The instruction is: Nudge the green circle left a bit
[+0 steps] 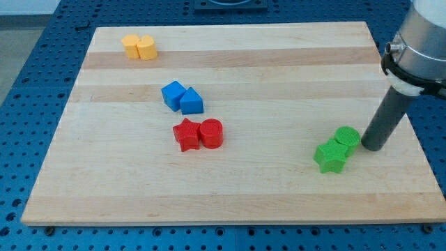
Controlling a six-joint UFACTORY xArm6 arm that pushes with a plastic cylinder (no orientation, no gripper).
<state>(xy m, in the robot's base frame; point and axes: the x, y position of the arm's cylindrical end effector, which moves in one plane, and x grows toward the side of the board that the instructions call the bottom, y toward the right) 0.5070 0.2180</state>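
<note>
The green circle (pixel 346 137) sits at the view's lower right on the wooden board (pixel 279 63). It touches a green star (pixel 330 157) just below and to its left. My tip (pixel 370 147) rests on the board just right of the green circle, very close to or touching its right side.
A red star (pixel 186 135) and a red circle (pixel 211 134) touch near the board's middle. A blue cube (pixel 173 94) and a blue triangle (pixel 191 102) sit above them. Two yellow blocks (pixel 139 47) sit at the top left. The board's right edge is near my tip.
</note>
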